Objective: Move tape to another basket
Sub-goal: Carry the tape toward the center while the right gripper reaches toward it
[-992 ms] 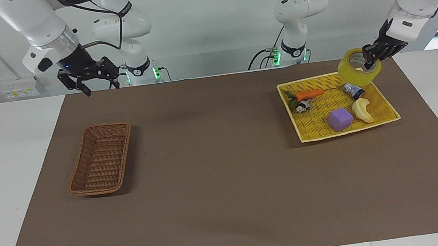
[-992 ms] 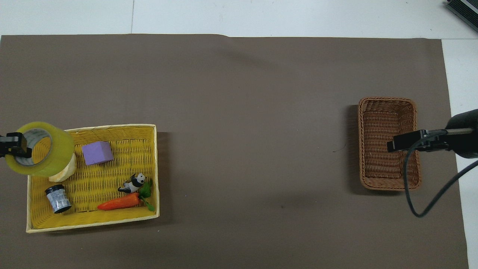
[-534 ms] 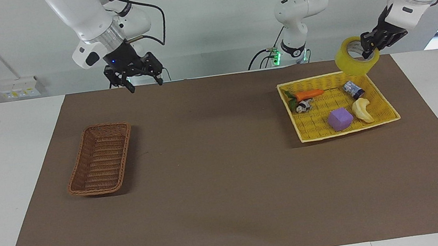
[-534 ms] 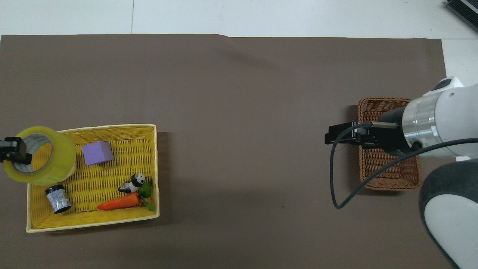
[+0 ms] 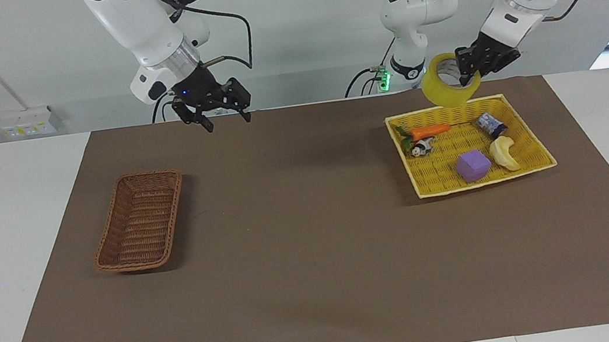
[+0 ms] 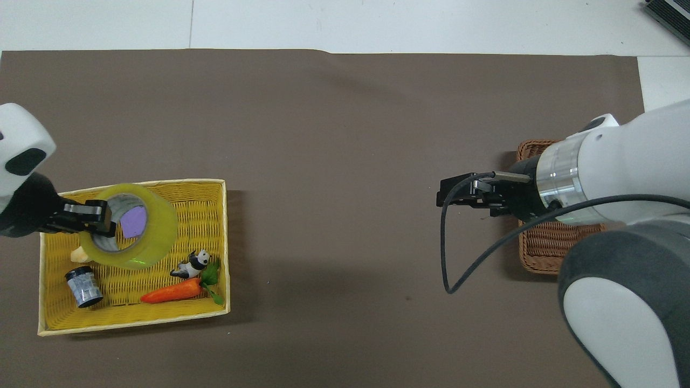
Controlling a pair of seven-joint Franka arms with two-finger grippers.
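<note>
Above our brown-covered table (image 5: 317, 263), our left gripper (image 5: 470, 68) pinches the tape (image 5: 448, 87) by its wall, our spread right gripper (image 5: 222, 116) waits, and a swing could drop it short of the wicker basket (image 5: 139, 221).

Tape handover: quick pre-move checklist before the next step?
1. Tape held by left gripper, one finger through the core: ok.
2. Tape lifted clear of the yellow tray and the toys in it: ok.
3. Right gripper open, raised over the mat between basket and tray: ok.
4. Basket holds nothing, upright on the mat at the right arm's end: ok.
5. Mat between tray and basket free of objects: ok.
6. Grip firm enough for a transfer: cannot tell.
</note>
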